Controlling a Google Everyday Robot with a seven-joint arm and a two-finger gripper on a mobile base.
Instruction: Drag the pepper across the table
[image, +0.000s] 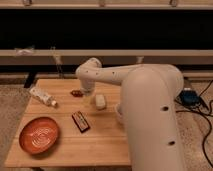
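A: Pepper?
B: It lay on the far side of the table, left of centre, just beside the pincer.
A: Pincer wide or narrow?
B: Couldn't tell. It hung low over the table, below the arm.
A: Rest?
B: Bowl front-left, bar mid-table, tube at left, white lump right of the pincer.

Warm, soft light falls on the table; the white arm over it shows brightest. Beyond the table's far edge it is mostly dark. The gripper, near that edge, lies shaded.
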